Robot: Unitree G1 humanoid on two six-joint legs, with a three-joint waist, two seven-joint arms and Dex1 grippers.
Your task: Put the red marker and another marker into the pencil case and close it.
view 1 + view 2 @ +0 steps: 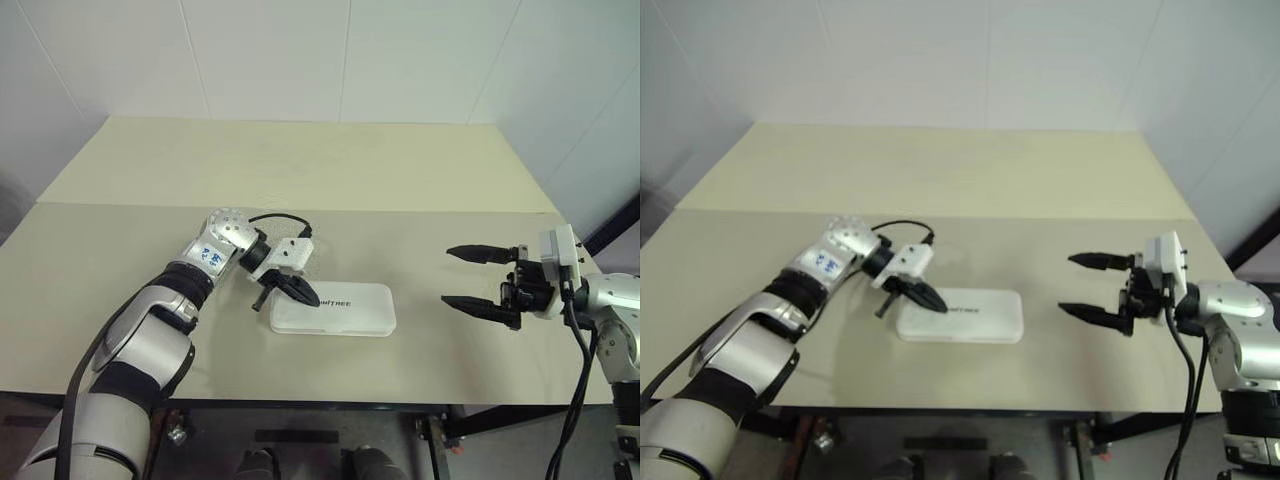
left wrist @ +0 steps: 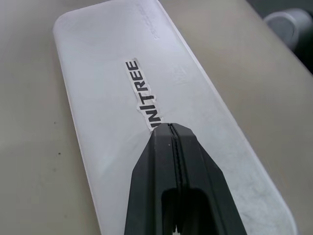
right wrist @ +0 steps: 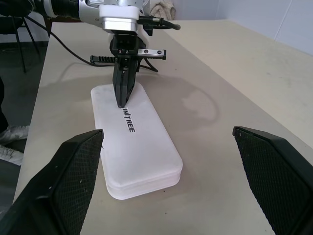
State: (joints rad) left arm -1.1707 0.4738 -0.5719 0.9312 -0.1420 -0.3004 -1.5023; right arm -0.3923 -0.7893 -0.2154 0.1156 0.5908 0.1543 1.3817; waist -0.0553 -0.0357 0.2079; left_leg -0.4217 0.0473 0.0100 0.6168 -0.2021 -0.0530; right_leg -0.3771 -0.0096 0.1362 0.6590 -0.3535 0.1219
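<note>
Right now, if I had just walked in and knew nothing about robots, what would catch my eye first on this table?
The white pencil case with dark UNITREE lettering lies closed near the front edge of the beige table. The left gripper, fingers shut, points down onto the lid near its lettering. To the case's right, apart from it, the right gripper hangs wide open, holding nothing.

Silver-grey arms with black joints and looping black cables end in white-housed tools (image 1: 300, 291) with black fingers (image 1: 478, 309).
</note>
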